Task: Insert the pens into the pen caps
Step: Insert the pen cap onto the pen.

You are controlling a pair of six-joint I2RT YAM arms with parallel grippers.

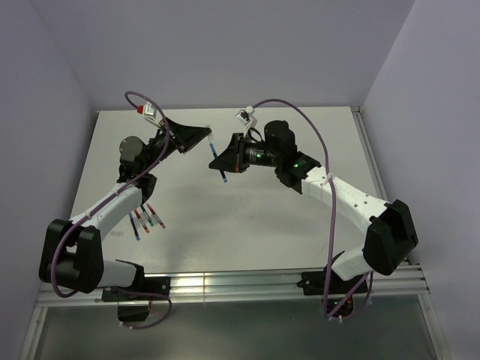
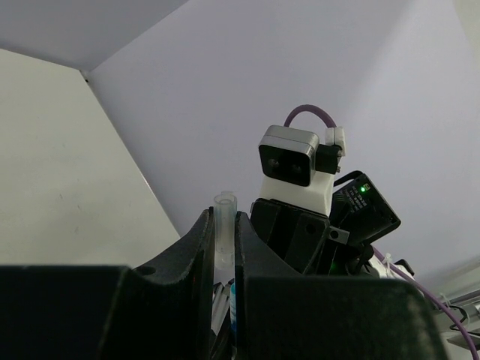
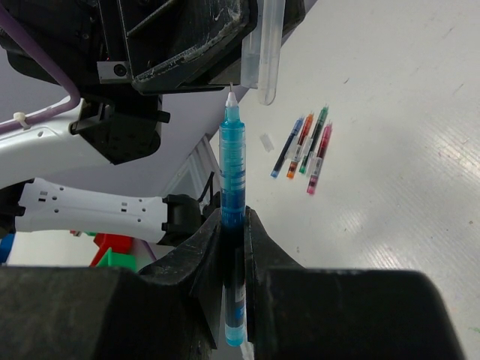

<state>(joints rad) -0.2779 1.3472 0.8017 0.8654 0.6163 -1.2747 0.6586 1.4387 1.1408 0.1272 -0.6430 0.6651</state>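
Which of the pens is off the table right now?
The light blue pen, gripped in the right pincer; the other four pens lie side by side on the table.

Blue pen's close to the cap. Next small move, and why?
Probably nudge the right gripper sideways so the blue pen lines up with the clear cap in the left gripper; in the right wrist view its tip sits beside the cap's end, not inside.
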